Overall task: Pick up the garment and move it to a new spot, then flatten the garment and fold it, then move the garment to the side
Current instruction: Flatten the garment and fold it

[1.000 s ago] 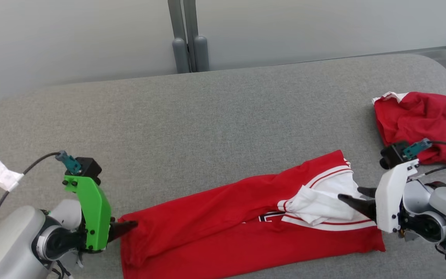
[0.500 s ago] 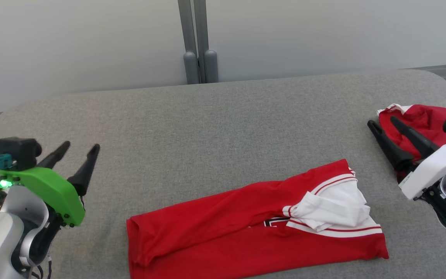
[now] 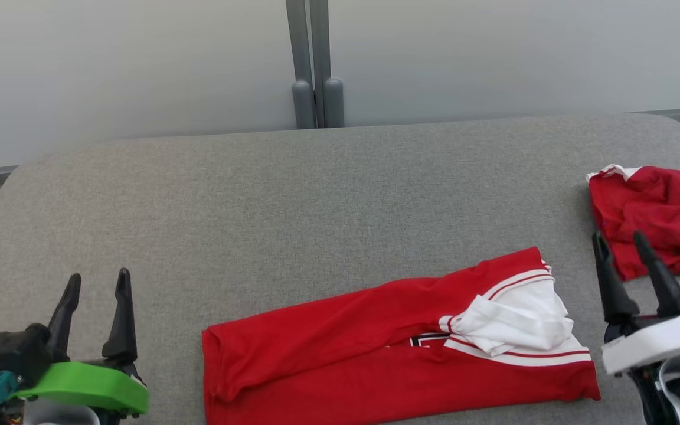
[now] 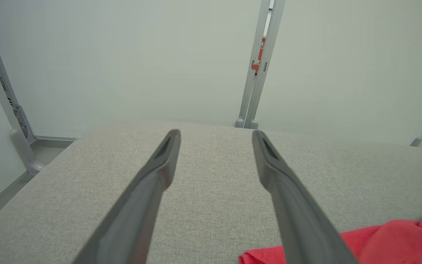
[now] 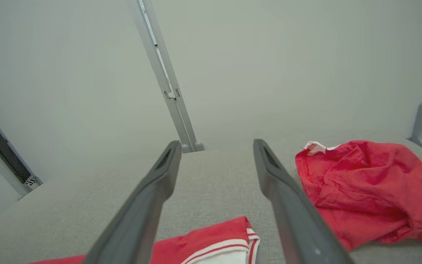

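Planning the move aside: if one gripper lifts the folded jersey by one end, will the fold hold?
The jersey lies limp and creased, so a lifted end would likely sag open. The white sleeve sits bunched on top and may slide off. The woven grey surface likely grips, so pushing may bunch it.

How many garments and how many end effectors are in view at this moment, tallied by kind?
Garments: 2, the folded red jersey with white sleeves and the rumpled plain red garment.
End effectors: 2, the left end effector and the right end effector, both open and holding nothing.
Total: 4.
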Tool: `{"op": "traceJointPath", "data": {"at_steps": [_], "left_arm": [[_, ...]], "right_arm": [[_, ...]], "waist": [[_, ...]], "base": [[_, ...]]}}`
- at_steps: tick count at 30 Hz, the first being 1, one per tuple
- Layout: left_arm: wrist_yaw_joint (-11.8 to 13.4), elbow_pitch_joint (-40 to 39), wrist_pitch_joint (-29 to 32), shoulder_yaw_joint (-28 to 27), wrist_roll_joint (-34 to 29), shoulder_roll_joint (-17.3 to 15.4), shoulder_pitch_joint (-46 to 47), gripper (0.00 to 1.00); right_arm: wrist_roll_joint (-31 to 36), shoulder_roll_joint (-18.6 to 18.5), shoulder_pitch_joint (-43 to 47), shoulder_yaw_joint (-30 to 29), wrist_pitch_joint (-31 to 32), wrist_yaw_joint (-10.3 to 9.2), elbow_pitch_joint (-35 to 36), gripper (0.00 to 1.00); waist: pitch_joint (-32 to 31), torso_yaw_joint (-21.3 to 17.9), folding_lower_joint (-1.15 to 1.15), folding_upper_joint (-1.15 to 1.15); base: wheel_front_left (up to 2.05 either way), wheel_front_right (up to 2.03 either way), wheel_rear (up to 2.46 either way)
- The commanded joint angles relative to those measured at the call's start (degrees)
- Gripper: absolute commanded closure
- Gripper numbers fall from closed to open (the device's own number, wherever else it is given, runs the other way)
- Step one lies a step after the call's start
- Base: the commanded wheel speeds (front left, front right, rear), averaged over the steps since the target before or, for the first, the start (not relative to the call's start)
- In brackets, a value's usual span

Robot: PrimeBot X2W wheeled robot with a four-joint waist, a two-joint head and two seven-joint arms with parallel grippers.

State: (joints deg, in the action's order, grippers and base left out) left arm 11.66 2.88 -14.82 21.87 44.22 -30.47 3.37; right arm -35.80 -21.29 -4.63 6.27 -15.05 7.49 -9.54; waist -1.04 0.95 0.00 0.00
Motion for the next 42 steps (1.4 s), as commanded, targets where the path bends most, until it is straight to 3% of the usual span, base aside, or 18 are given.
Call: {"op": "traceJointPath", "data": {"at_steps": [1, 6, 12, 15, 21, 29, 40, 41, 42], "left_arm": [[-0.6, -0.5, -0.4, -1.5, -2.3, 1.3, -1.6, 0.0], [-2.9, -0.5, -0.4, -5.5, -7.7, 7.0, -5.7, 0.0], [-6.9, 1.3, -0.4, -8.3, -11.3, 11.3, -6.3, 0.0], [-8.3, 2.3, -0.4, -8.9, -12.2, 12.6, -5.6, 0.0], [-10.7, 5.2, -0.3, -7.8, -12.9, 13.9, -4.4, 0.0], [-11.9, 7.9, -0.3, -6.9, -12.5, 14.3, -2.8, 0.0], [-12.8, 9.6, 0.2, -6.0, -12.5, 14.1, -0.2, 0.0], [-12.8, 9.8, 0.2, -5.9, -12.5, 14.1, -0.1, 0.0], [-12.9, 9.9, 0.2, -5.9, -12.4, 14.1, 0.1, 0.0]], "right_arm": [[2.4, 0.9, 1.8, -1.1, -0.1, -0.01, 0.0, 0.0], [4.7, 3.9, 4.3, -1.4, 0.0, -0.01, -2.4, 0.0], [5.7, 3.6, 2.7, -0.5, 2.1, -0.01, -4.7, 0.0], [4.9, 3.0, 1.1, 1.1, 6.1, -0.01, -6.7, 0.0], [4.0, 2.2, -3.0, 2.8, 17.2, -0.02, -13.3, 0.0], [2.5, 3.3, -6.6, 1.1, 30.3, -0.02, -21.6, 0.0], [-0.5, 6.1, -10.2, -0.1, 36.3, 0.0, -30.9, 0.0], [-1.0, 6.3, -10.1, 0.3, 36.9, 0.0, -31.4, 0.08], [-1.7, 6.6, -10.2, 0.8, 37.6, 0.0, -31.6, 0.51]], "waist": [[0.3, 0.1, 0.0, 0.0], [0.7, 0.0, 0.0, 0.0], [0.7, 0.3, 0.0, 0.0], [0.6, 0.5, 0.0, 0.0], [0.5, 1.4, 0.0, 0.0], [1.3, 3.4, 0.0, 0.0], [4.1, 6.0, 0.0, 0.0], [4.1, 6.2, 0.0, 0.0], [4.2, 6.3, 0.0, 0.0]], "base": [[0.0, 0.0, 0.0], [0.0, 0.0, 0.0], [0.0, 0.0, 0.0], [0.0, 0.0, 0.0], [0.0, 0.0, 0.0], [0.0, 0.0, 0.0], [0.0, 0.0, 0.0], [0.0, 0.0, 0.0], [0.0, 0.0, 0.0]]}}
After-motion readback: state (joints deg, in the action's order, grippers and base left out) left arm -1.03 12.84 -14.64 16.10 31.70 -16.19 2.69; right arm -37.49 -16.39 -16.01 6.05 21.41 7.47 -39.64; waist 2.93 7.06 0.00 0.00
